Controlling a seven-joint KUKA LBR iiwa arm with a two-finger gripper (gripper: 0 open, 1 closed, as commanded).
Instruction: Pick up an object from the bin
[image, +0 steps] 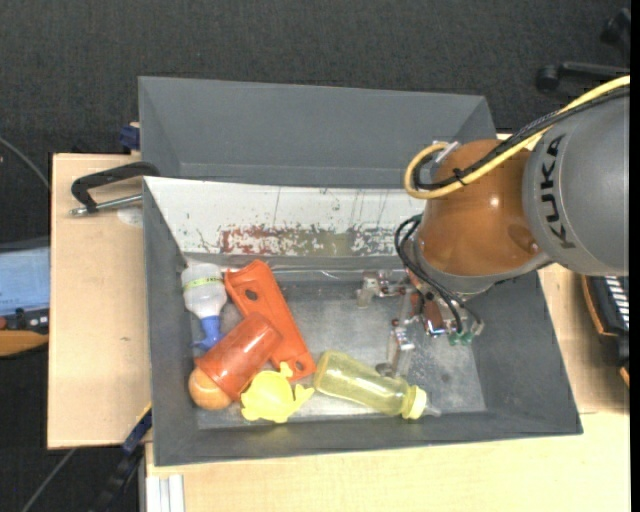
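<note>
The grey sheet-metal bin (165, 320) has matt walls. Its floor is scuffed and dully reflective, and its back wall carries rough reddish stains. The pale yellow translucent plastic bottle (360, 385) is smooth and glossy. The flat orange plastic piece (268, 305) is smooth. The orange wrist cover (475, 215) is glossy.

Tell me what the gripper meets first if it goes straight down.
Probably the pale yellow translucent plastic bottle lying on its side just below the gripper; depth is unclear, so it might instead touch the grey metal bin floor beside it.
</note>
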